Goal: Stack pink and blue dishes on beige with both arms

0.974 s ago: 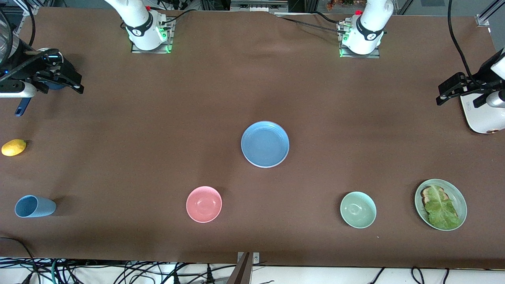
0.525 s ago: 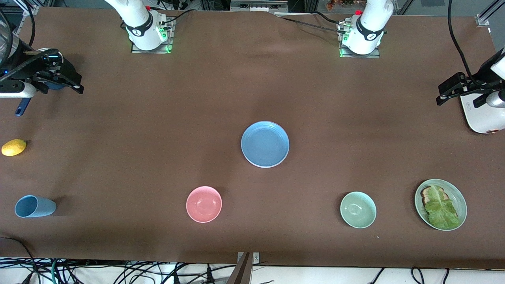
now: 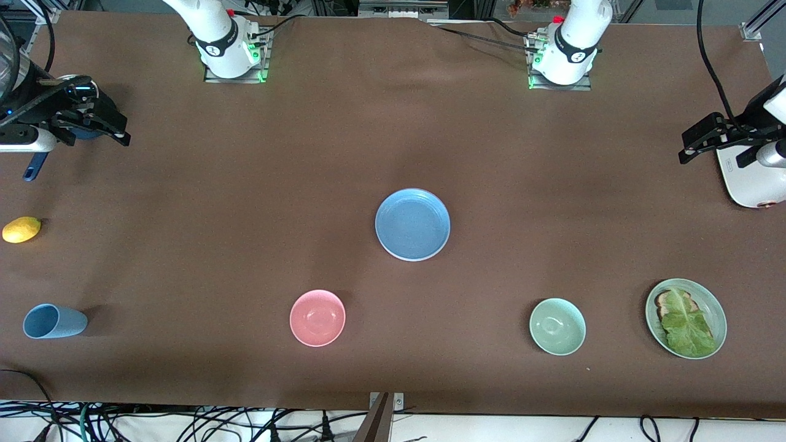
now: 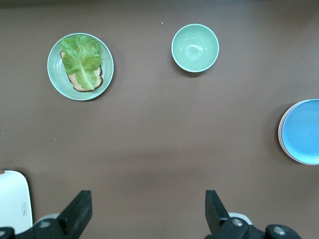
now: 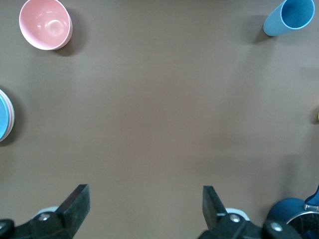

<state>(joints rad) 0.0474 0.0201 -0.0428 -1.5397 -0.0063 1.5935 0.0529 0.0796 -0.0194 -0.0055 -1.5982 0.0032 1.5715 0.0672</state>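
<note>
The blue plate lies in the middle of the table. In the left wrist view a thin pink rim shows under the blue plate, and in the right wrist view pale edges show beneath the blue plate. The pink and beige plates are otherwise hidden below it. My left gripper hangs open and empty over the left arm's end of the table, its own view showing the left gripper above bare cloth. My right gripper hangs open and empty over the right arm's end, again above bare cloth in the right gripper's view.
A pink bowl, a pale green bowl and a green plate with toast and lettuce sit nearer the camera. A light blue cup and a lemon lie at the right arm's end. A white appliance stands under the left gripper.
</note>
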